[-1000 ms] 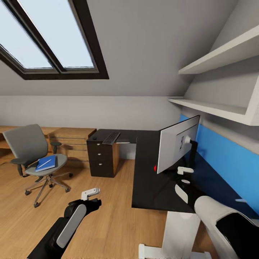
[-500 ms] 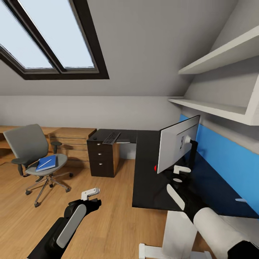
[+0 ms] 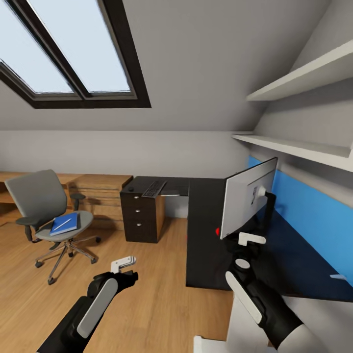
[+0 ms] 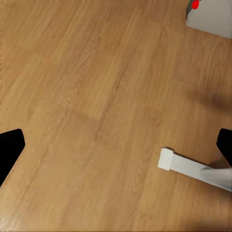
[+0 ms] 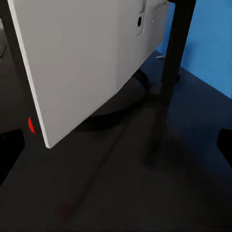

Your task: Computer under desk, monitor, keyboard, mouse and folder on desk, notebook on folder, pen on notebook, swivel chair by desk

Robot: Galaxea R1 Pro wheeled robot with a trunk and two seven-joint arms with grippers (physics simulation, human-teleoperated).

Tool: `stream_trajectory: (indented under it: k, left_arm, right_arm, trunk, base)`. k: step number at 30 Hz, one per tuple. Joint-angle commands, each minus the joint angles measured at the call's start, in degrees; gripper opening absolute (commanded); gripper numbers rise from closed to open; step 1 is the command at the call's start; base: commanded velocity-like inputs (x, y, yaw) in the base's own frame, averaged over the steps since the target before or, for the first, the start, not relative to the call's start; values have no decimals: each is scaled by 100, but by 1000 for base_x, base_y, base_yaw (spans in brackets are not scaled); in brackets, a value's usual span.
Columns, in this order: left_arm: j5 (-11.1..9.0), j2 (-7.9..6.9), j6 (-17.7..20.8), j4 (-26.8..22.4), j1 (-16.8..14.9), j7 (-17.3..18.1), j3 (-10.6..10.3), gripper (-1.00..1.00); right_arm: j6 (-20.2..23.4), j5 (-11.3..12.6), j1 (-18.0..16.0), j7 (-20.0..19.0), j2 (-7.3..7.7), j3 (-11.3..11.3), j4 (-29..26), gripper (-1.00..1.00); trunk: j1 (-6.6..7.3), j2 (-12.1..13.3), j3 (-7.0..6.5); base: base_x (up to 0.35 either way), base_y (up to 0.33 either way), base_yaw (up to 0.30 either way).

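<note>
The monitor (image 3: 247,196) stands on the black desk (image 3: 206,245), white back turned to me, red light at its lower corner. My right gripper (image 3: 250,239) hangs open just in front of that monitor (image 5: 87,63), over the desk top (image 5: 121,193). The keyboard (image 3: 153,188) lies at the desk's far end above the drawers. The swivel chair (image 3: 44,203) stands out on the floor at the left, and the blue folder (image 3: 65,223) lies on its seat with the pen (image 3: 61,224) across it. My left gripper (image 3: 122,264) is open above the floor. A corner of the computer (image 4: 210,17) shows beyond it. The mouse lies just left of the keyboard; the notebook is not made out.
A dark drawer unit (image 3: 142,215) sits under the desk's far end, with a low light-wood shelf unit (image 3: 98,193) along the back wall. White wall shelves (image 3: 294,147) overhang the blue back panel (image 3: 314,215). A white desk foot (image 4: 193,166) rests on the wood floor (image 4: 96,96).
The head view has shifted a little, so the room sits further right. My right forearm has swung inward and the gripper has dropped slightly below the monitor's edge. The left arm is unmoved.
</note>
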State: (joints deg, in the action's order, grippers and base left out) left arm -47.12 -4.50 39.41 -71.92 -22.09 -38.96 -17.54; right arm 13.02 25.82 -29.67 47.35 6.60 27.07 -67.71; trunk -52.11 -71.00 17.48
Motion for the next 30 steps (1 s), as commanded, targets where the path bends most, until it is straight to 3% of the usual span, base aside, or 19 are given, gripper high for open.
stream_trajectory:
  k: [1, 10, 13, 14, 20, 30]
  left_arm:
    - [-58, -7, -3, -7, -6, -59, -17, 100]
    - [-61, -6, -4, 21, -6, -59, -21, 100]
    - [-52, -1, -7, 51, -6, -59, -22, 100]
    - [-46, 1, -7, 71, -6, -59, -29, 100]
    - [-47, 2, -4, 96, -6, -59, -38, 100]
    - [-43, 2, -4, 99, -6, -59, -38, 100]
  right_arm:
    - [41, -15, 0, 48, 9, 30, -25, 100]
    - [-143, -184, 47, 51, 17, 86, -69, 100]
    - [-367, -382, 67, 50, 22, 126, -59, 100]
    - [-620, -724, 111, 63, 21, 150, 20, 100]
    - [-1204, -1437, 181, 92, 5, 171, 383, 100]
    - [-1476, -1566, 189, 109, 14, 155, 560, 100]
  trunk:
    - [-3, -5, 8]
    - [-3, -5, 8]
    - [-3, -5, 8]
    - [-3, -5, 8]
    - [-3, -5, 8]
    - [-3, -5, 8]
  base:
    - [219, 212, 0]
    - [249, 228, 0]
    - [272, 218, 0]
    - [299, 135, 0]
    - [158, 52, 0]
    - [13, 4, 0]
